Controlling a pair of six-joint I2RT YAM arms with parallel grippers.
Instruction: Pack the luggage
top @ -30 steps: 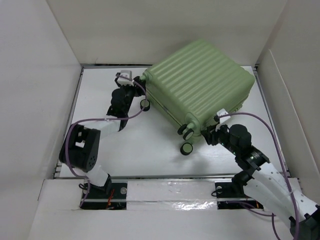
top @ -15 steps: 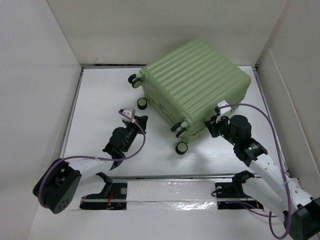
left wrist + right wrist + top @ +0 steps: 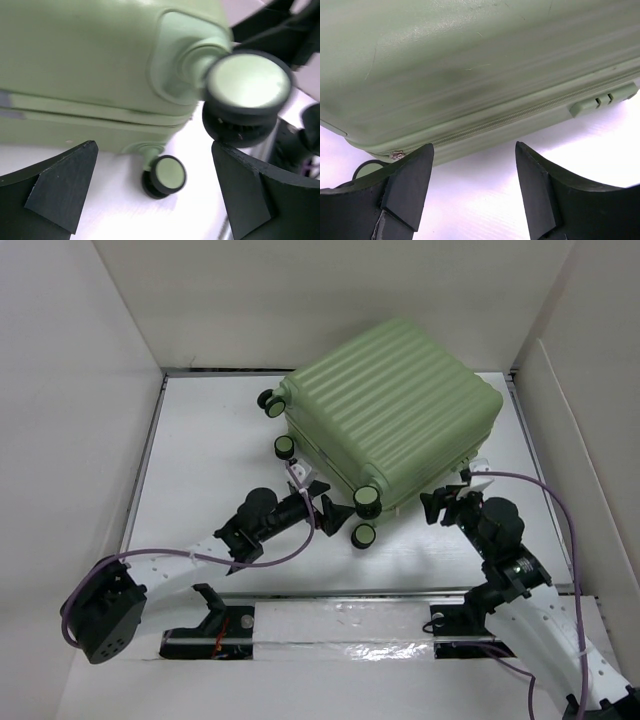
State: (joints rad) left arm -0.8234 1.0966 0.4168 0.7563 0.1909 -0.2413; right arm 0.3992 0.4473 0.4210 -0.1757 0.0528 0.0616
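— Top external view, biggest thing first: the luggage (image 3: 395, 410), lying flat on the table (image 3: 200, 450), in the far right part, closed.

— Pointing which way?

— Turned slantwise to the table edges. Wheel end toward the near left, opposite end toward the far right corner. Long axis, judging by the ribs (image 3: 400, 380), along that same diagonal. Hard to be sure, though: looks almost square from above.

— And the step in hand?

— Probably before any real packing: getting at the shut luggage in order to open it.

— Grippers?

— Left gripper (image 3: 318, 502) spread wide, empty, just beside the nearest wheel (image 3: 367, 497) at the near corner. Right gripper (image 3: 447, 502) also spread, holding nothing, facing the near right side, close to the zipper (image 3: 520, 116) but not touching it.

— So, next?

— Calls for finding the zipper pull. Maybe among the small tabs (image 3: 602, 99) in the right wrist view; cannot tell if pulls or a lock. Then pinching it and running it round, while steadying the luggage with the other arm. Hard and smooth, so likely to slide under a plain push.
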